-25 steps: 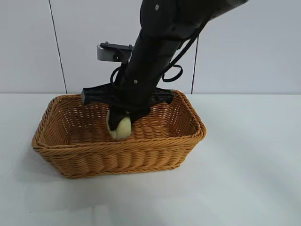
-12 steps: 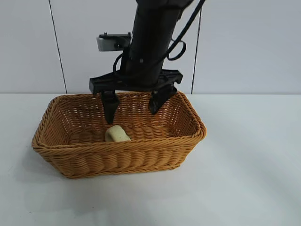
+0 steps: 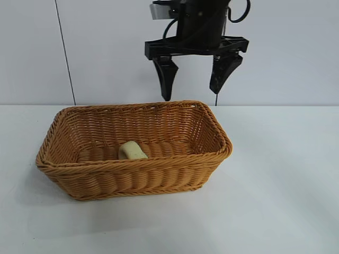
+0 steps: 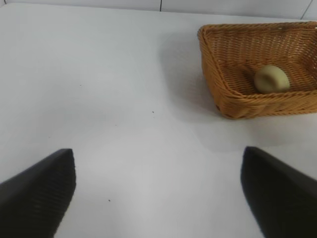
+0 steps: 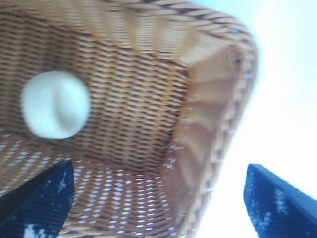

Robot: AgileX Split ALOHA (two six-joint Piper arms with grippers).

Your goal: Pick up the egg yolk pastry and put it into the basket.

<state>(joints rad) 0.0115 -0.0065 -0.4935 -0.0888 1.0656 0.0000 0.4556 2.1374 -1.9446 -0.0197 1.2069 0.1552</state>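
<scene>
Exterior view, right gripper (image 3: 195, 80): it hangs above the far rim of the basket (image 3: 135, 165), fingers spread wide and empty, pointing down.
Exterior view, pastry: the egg yolk pastry (image 3: 132, 151) lies on the basket floor, near the front wall, left of centre, touching no finger.
Exterior view, room: bare table (image 3: 280, 185) lies on every side of the basket; nothing stands between gripper and open air.
Left wrist view, left gripper (image 4: 158, 191): parked well apart from the basket (image 4: 233, 101), fingers (image 4: 42, 188) spread wide, nothing between them.
Left wrist view, pastry: the egg yolk pastry (image 4: 271, 79) rests inside, close to the near wall.
Right wrist view, pastry: the egg yolk pastry (image 5: 55, 104) shows a rounded face on the weave.
Handling: it looks light, soft and crumbly; a gentle pinch across the dome sides would suit it.
Progress: placement appears done.
</scene>
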